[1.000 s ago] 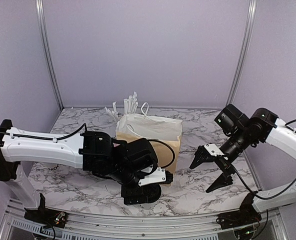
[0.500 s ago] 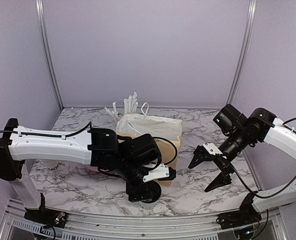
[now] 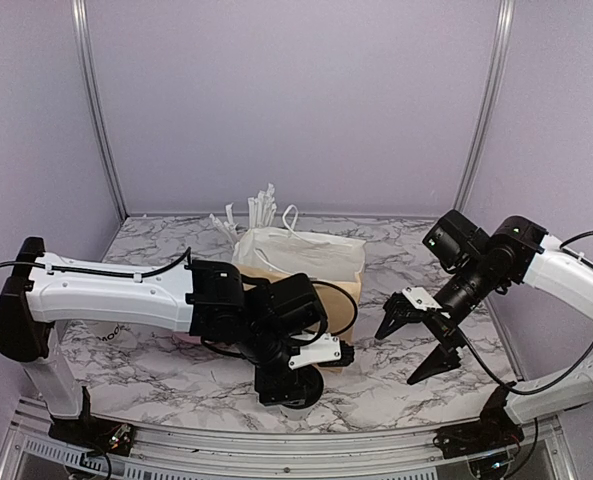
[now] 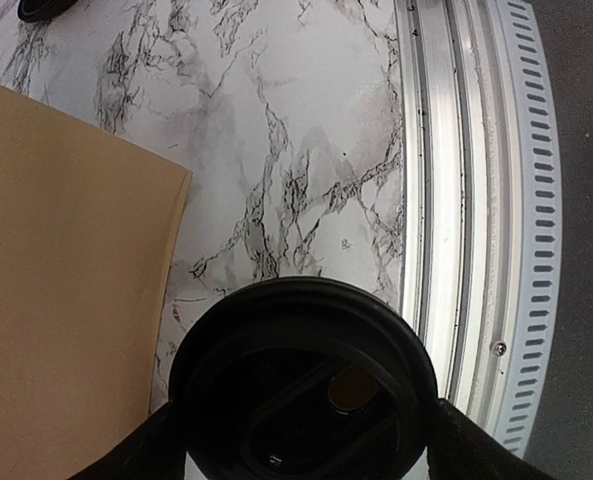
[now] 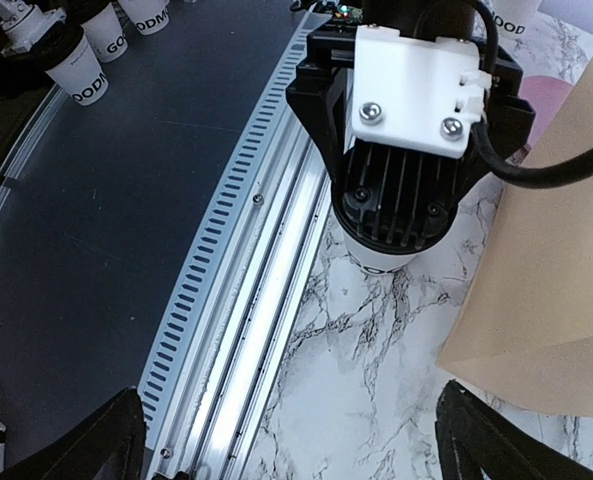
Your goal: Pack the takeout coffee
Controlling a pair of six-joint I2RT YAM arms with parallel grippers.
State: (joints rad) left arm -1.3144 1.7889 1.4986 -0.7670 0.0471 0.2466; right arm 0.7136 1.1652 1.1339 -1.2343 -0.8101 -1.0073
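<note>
Coffee cup, white paper under a glossy round black lid, side lettering hidden, between the left gripper's closing fingers. Smooth tan paper bag just beside. Veined marble tabletop below. Right gripper spread wide, empty, well apart. "GODM" printed on distant white cups.

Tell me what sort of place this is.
Likely a robot test cell staged as a takeout counter: purple booth walls, a marble-patterned table, a lidded takeout coffee beside a brown paper bag.

The takeout coffee before the bag
</note>
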